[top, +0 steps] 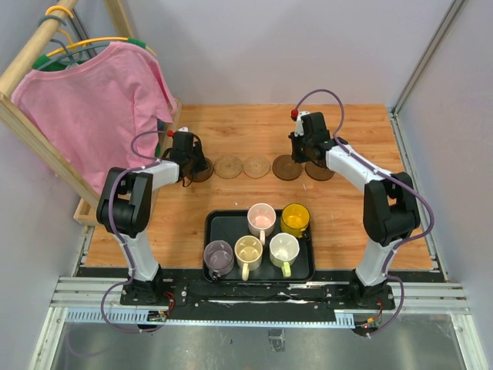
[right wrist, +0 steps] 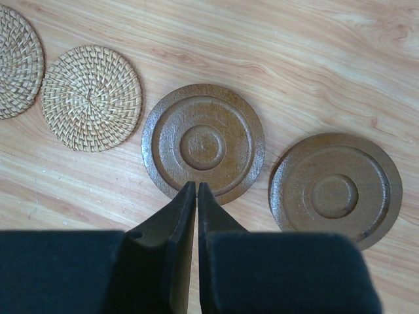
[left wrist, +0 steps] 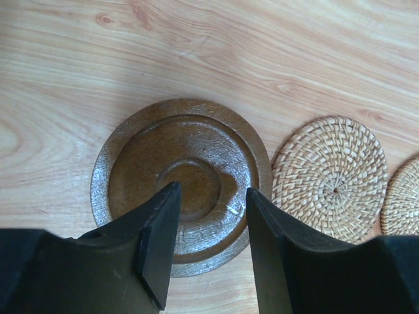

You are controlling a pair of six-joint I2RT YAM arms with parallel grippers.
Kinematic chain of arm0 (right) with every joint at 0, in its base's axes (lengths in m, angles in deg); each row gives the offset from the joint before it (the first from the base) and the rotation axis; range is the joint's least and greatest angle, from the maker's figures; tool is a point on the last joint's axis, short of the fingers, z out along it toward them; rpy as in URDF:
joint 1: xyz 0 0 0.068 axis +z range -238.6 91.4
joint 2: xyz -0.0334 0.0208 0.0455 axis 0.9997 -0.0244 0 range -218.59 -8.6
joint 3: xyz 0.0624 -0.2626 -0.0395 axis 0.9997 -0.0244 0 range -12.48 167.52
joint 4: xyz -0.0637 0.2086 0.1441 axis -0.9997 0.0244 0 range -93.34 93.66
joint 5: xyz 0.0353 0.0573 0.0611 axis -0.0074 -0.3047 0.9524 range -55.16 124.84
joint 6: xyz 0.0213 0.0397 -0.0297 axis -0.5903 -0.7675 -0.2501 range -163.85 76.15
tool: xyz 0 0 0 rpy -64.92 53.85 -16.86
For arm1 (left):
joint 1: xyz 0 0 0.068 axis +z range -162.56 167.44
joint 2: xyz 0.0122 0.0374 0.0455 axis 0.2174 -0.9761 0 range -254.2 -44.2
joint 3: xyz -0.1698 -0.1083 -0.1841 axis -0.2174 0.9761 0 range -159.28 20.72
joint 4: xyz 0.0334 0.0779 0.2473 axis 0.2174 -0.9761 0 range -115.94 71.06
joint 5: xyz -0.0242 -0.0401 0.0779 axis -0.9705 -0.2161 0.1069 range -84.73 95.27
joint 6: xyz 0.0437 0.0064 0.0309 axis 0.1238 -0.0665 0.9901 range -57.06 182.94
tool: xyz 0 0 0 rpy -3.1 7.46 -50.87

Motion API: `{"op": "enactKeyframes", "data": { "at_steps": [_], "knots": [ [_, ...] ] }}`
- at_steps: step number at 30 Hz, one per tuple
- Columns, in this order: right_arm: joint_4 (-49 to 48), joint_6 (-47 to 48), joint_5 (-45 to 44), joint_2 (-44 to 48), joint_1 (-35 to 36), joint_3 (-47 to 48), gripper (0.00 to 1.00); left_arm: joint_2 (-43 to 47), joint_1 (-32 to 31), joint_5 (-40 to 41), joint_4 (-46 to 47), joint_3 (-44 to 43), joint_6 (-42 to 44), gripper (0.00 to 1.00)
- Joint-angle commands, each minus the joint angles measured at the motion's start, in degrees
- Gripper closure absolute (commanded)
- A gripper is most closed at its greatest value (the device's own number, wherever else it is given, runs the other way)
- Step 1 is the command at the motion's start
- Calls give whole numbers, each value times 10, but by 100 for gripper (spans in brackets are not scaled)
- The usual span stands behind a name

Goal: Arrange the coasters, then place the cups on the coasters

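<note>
Coasters (top: 256,166) lie in one row across mid bench (top: 347,223), gapped so each takes a cup. Left fingers (left wrist: 157,242) half spread, empty, over leftmost dark coaster (left wrist: 181,183). Right fingers (right wrist: 183,248) pressed together, empty. Cups (top: 261,218) sit in tray (top: 209,231), near edge.

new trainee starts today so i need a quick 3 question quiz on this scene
1. True or false: all five cups sit in the black tray.
2. How many woven coasters lie in the row on the table? A) one B) two C) three
3. Fill in: the right gripper, its tips at the edge of a dark wooden coaster, is ____ (open or shut).

Key: 1 true; 2 B; 3 shut.
</note>
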State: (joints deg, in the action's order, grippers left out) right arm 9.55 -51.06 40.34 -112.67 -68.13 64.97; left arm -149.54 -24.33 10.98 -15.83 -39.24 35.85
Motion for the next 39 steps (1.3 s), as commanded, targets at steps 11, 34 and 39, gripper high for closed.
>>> {"op": "enactKeyframes", "data": {
  "at_steps": [11, 34, 39],
  "knots": [
    [-18, -1, -22, 22, 0, -20, 94, -37, 11, 20, -7, -42, 4, 50],
    [-19, -2, -24, 30, 0, -23, 94, -24, 18, -42, 25, -38, 8, 51],
    [-22, -8, -31, 49, 0, -33, 94, 28, 18, -79, 24, -16, 12, 51]
  ]
}}
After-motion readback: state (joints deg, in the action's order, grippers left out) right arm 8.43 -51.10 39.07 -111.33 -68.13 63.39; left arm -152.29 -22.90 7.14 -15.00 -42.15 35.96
